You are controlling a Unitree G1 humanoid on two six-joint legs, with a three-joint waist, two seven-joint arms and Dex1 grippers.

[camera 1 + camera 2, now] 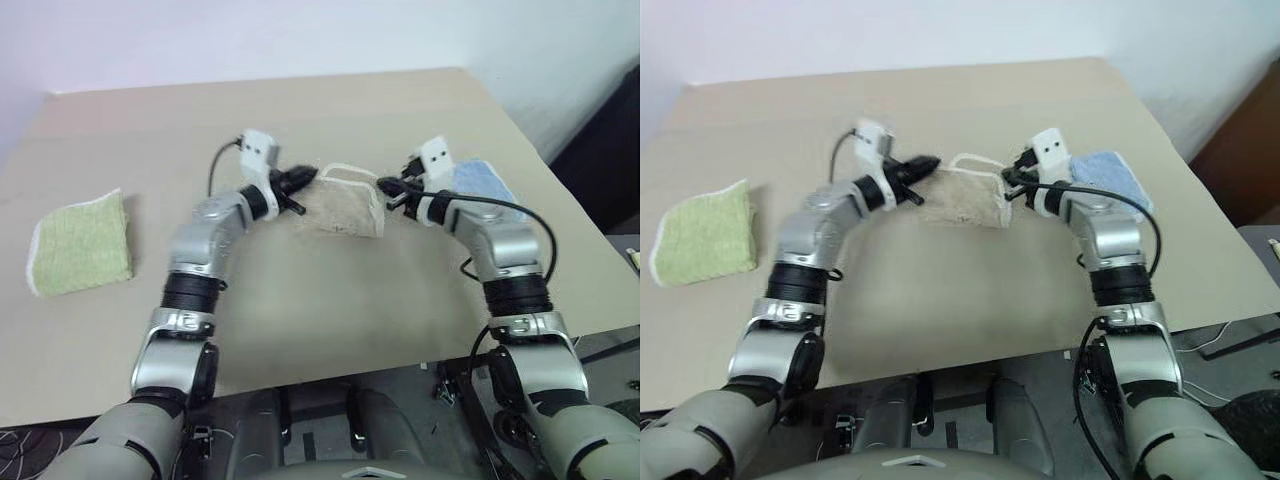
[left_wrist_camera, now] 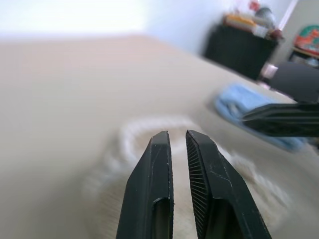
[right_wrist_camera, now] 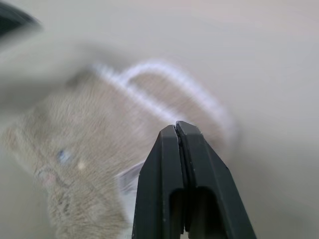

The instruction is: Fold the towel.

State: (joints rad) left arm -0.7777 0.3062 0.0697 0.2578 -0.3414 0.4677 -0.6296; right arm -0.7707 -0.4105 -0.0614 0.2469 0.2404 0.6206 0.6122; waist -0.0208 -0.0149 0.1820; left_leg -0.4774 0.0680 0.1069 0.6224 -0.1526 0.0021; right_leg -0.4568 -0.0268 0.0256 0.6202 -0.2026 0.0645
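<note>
Centre of frame: the towel (image 1: 345,208) lies folded into a small beige bundle on the table (image 1: 330,300), white corded edge looping along its upper side.
Left pincer (image 1: 303,180): at the towel's left edge, fingers (image 2: 154,189) a narrow slit apart, nothing between them.
Right pincer (image 1: 385,190): at the towel's right edge, clenched, gripping nothing visible.
Far left: green folded towel (image 1: 82,245).
Right of centre: blue folded towel (image 1: 485,182), behind the right wrist.
</note>
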